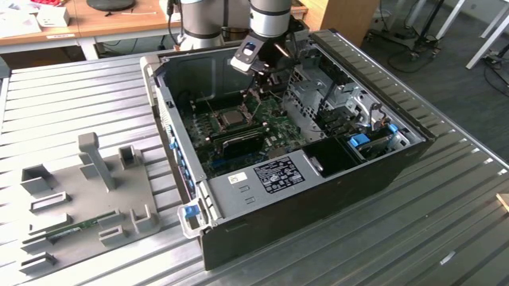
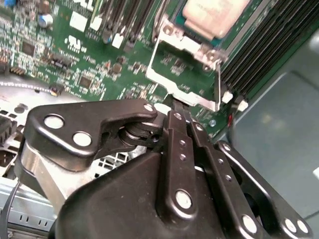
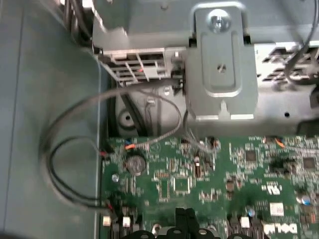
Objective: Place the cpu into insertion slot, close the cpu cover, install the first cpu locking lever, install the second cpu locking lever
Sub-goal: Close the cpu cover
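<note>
Our black two-fingered hand (image 2: 173,105) has its fingers pinched nearly together on the outer lip of the thin silvery windowed cpu cover (image 2: 199,98), which is swung open, away from the socket. The pale beige square cpu (image 2: 214,15) already sits in the metal-ringed insertion slot (image 2: 168,29) on the green circuit board (image 2: 75,64), beside the long black memory slots (image 2: 264,45). Honestly, that grip looks thin to us: if the lip slips out, the cover could drop crooked and knock the chip off its seat.
</note>
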Controlling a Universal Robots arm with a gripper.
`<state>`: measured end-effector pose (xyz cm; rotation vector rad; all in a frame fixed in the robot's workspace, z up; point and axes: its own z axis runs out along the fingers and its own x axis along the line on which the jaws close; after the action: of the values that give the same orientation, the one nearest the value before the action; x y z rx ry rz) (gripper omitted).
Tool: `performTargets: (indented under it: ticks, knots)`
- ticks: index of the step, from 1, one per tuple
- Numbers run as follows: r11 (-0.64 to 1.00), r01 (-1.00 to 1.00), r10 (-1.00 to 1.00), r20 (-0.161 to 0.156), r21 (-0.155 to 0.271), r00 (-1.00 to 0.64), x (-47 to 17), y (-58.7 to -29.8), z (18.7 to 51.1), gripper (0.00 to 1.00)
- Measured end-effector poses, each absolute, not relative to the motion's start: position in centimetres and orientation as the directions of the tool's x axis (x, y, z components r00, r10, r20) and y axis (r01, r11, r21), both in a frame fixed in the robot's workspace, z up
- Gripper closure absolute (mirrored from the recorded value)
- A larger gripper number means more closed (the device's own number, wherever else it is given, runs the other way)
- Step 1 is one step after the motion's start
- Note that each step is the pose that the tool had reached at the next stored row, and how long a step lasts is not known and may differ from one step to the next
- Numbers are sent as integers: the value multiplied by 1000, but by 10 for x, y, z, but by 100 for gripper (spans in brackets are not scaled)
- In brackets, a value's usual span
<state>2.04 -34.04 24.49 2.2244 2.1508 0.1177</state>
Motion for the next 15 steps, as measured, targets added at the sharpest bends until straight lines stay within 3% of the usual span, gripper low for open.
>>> performTargets:
  ticks: [15]
  knots:
    - [-34, 993, 999, 24, 110, 32, -1, -340, 245, 90]
